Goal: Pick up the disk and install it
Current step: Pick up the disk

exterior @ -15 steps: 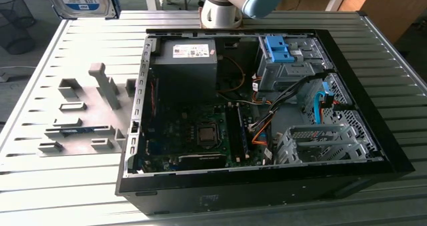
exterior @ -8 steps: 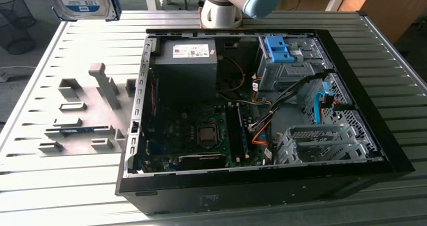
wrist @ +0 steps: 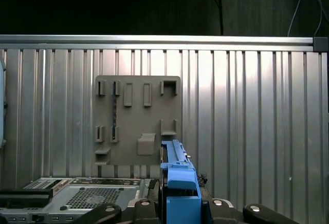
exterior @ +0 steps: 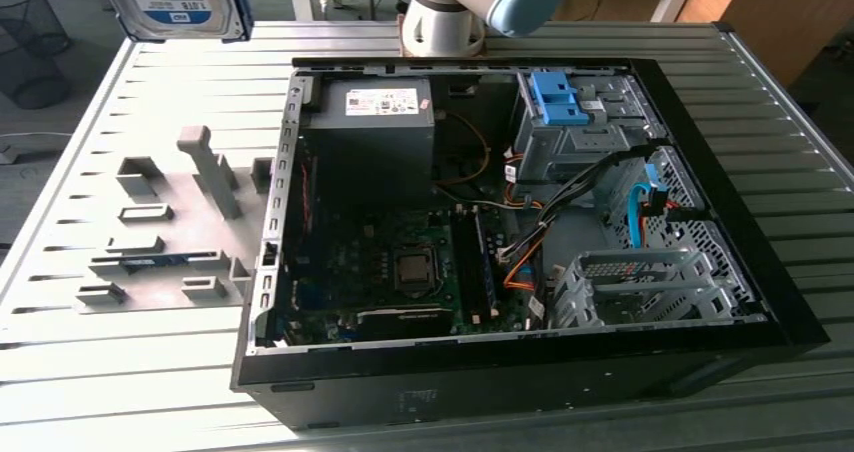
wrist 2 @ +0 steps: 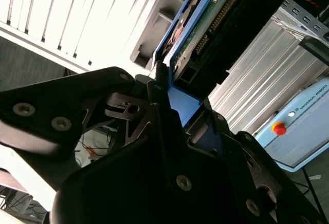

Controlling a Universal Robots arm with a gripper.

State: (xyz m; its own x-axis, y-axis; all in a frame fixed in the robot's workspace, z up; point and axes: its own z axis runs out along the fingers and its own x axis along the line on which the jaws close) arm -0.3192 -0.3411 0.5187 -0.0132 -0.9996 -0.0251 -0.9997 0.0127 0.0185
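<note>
**Disk clenched in the claw, hanging well off from the open case**

In the exterior view, the disk [exterior: 174, 2] is hanging label-out above the table [exterior: 134, 372], at the picture's upper left. It is sitting clear of everything below it. The grey fixture plate [exterior: 174, 222] is lying underneath. The open computer case [exterior: 747, 262] is lying well apart, toward the exterior view's right, and the silver drive cage [exterior: 641, 282] is sitting in the case's near right corner. The arm [exterior: 467, 7] is standing beyond the case.

In the second wrist view, the claw [wrist 2: 180, 113] is gripping the disk [wrist 2: 205, 23] by its blue bracket, one black finger on either side. The drive's long axis is running straight out from the fingers, with its circuit-board face showing.

In the first wrist view, the bracket end of the disk [wrist: 180, 178] is standing edge-on between the claw's fingers. The fixture plate [wrist: 136, 121] is lying ahead and the case [wrist: 77, 196] is lying off to one side. I judge the drive to be lifted but not yet brought to its bay.
</note>
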